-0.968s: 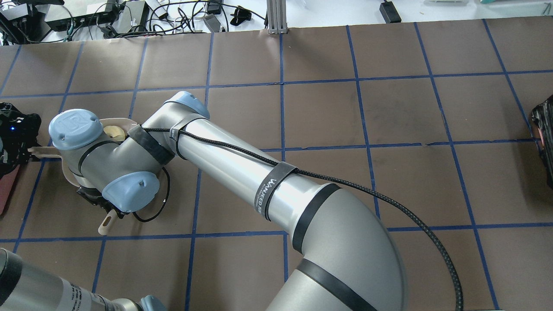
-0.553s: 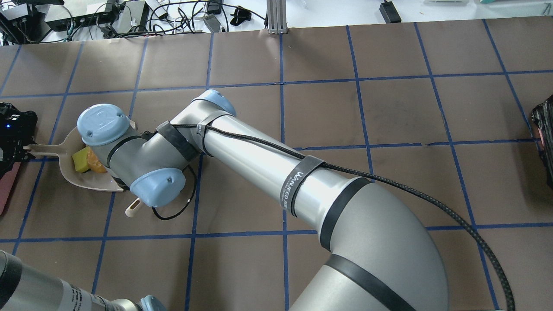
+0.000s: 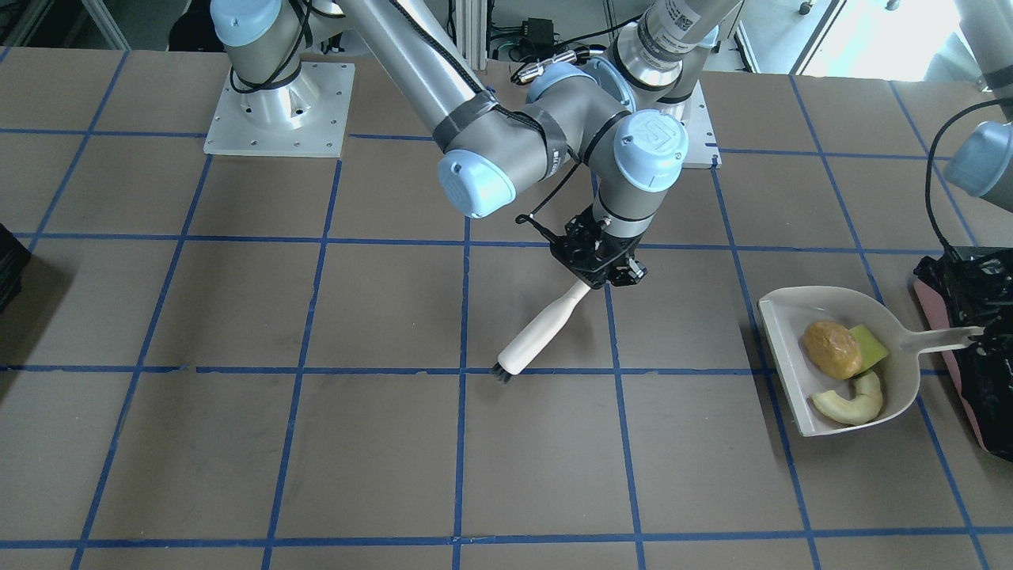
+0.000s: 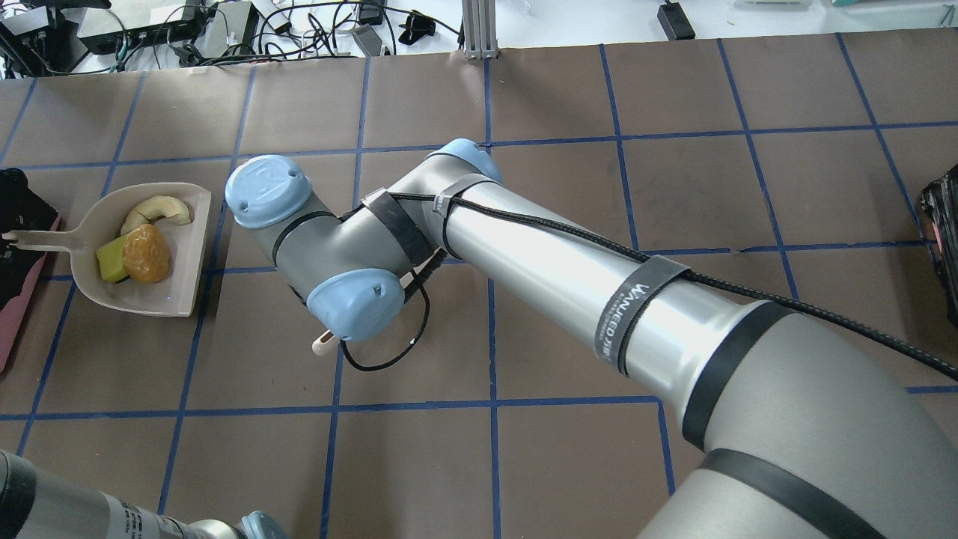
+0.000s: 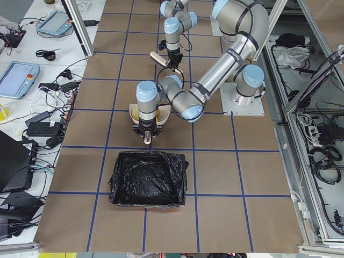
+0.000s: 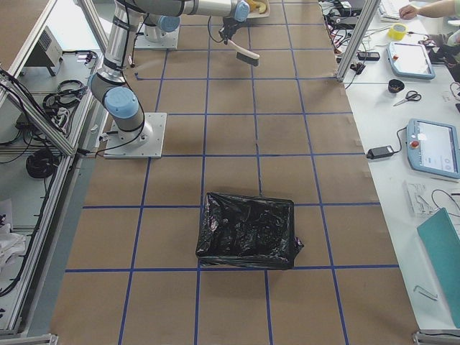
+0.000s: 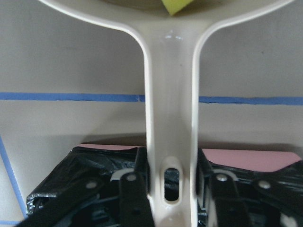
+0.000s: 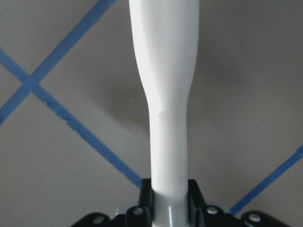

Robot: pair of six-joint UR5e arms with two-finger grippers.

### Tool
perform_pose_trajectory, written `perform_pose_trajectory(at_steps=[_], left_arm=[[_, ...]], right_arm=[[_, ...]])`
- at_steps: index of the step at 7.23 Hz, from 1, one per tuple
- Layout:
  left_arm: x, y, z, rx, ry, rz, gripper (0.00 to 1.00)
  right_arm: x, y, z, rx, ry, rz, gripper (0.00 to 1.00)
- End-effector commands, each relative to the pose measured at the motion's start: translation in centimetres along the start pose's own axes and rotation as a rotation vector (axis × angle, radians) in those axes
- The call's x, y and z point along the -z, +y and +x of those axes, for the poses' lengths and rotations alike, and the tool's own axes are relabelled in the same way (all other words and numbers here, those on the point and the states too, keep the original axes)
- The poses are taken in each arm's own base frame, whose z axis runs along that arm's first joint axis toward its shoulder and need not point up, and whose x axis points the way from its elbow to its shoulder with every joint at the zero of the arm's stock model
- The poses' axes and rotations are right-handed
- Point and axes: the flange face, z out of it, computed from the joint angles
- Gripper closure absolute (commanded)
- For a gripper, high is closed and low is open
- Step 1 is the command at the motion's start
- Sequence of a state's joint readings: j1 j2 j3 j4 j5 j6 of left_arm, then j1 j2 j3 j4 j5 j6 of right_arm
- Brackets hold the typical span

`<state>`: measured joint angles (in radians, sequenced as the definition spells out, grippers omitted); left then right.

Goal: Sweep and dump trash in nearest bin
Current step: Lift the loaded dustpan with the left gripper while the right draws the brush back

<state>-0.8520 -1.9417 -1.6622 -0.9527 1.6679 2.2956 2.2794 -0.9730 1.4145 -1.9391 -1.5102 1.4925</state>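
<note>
My left gripper [image 3: 976, 336] is shut on the handle of the cream dustpan [image 3: 779, 348], right beside the pink-sided, black-lined bin [image 3: 981, 396]. In the pan lie the brown lump [image 3: 831, 348], the yellow-green wedge [image 3: 870, 345] and the pale crescent [image 3: 851, 405]. The overhead view shows the pan [image 4: 187, 296] with the lump [image 4: 147, 254], wedge [image 4: 109, 262] and crescent [image 4: 157, 209]. The left wrist view shows the handle [image 7: 170, 118] between the fingers. My right gripper [image 3: 601, 267] is shut on a white brush [image 3: 542, 328], bristles down near the table middle.
A second black-lined bin [image 6: 248, 230] stands at the table's right end, also at the overhead view's right edge [image 4: 944, 247]. The left bin [image 5: 148, 177] shows whole in the exterior left view. Blue tape lines grid the brown table. Cables and electronics [image 4: 150, 30] lie beyond the far edge.
My right arm has swung to the right with the brush, away from the dustpan, uncovering the three pieces in it. The dustpan has shifted a little toward the far side.
</note>
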Motion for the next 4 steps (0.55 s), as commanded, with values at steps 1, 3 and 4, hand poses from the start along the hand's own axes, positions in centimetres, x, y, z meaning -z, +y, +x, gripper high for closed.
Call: perform_pose_trajectory(at_steps=[1, 3, 4], left_arm=[[3.6, 2.0, -0.2, -0.024, 0.006, 0.001, 1.0], [5.2, 5.2, 0.1, -0.043, -0.007, -0.023, 1.0], [5.5, 7.7, 0.5, -0.051, 0.009, -0.018, 1.0]], right_arm=[[0.0, -2.2, 5.1, 0.012, 0.055, -0.009, 1.0], [-0.1, -2.1, 9.9, 0.229, 0.084, -0.034, 1.0], [-0.1, -2.8, 12.0, 0.35, 0.091, -0.045, 1.0]])
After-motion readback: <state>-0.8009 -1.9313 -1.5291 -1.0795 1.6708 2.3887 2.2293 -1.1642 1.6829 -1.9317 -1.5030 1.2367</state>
